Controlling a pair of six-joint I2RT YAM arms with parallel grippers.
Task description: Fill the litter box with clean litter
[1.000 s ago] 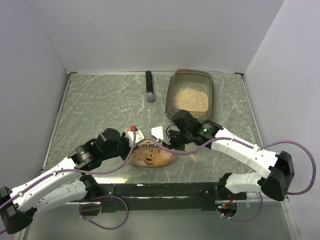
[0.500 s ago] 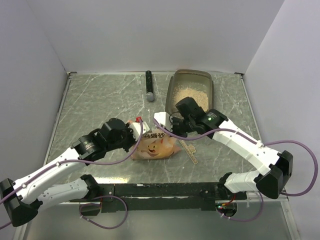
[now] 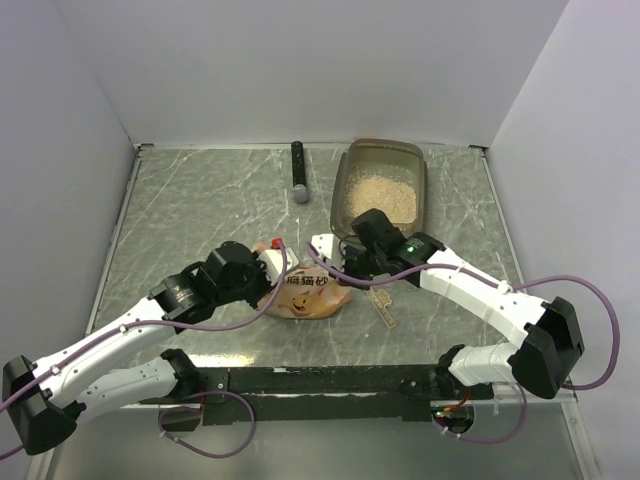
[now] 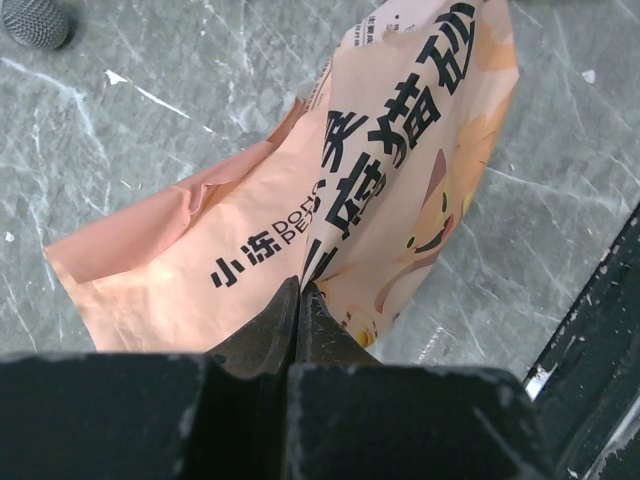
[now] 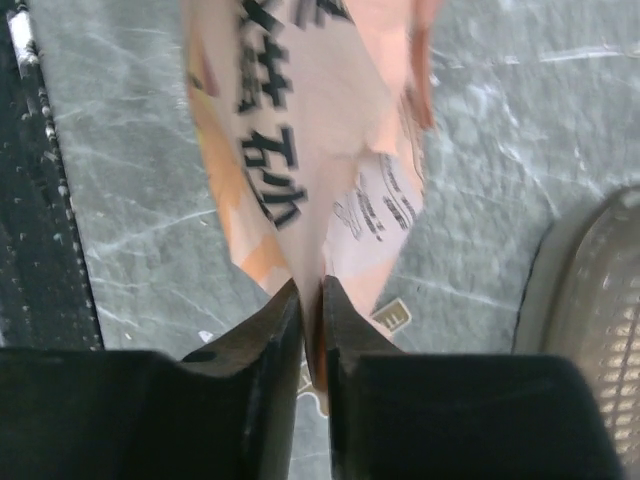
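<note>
Litter box (image 3: 339, 200) sits at the back of the bench (image 3: 200, 200), a little right of centre, with a heap of clean litter (image 3: 383, 195) already in the middle. The darker tray floor shows along its far end, so I'd call the fill partly done, not finished. The orange-pink litter pouch (image 3: 305, 293) is near the box's front-left corner, beside it and not over it, so nothing is pouring right now. Both hands are at it: left jaws are pinched together on a fold of the pouch, right jaws opening around its edge on the box side. I can't tell from the top view whether its bottom rests on the bench or hangs clear, or how much litter it holds. What's left, as I read it: carry the pouch over the rim, tip the open end down, and empty it. A small tan strip (image 3: 383, 308) lies on the bench by the right arm, maybe the torn-off top. A dark stick with a grey head (image 3: 298, 172) lies left of the box, untouched.
</note>
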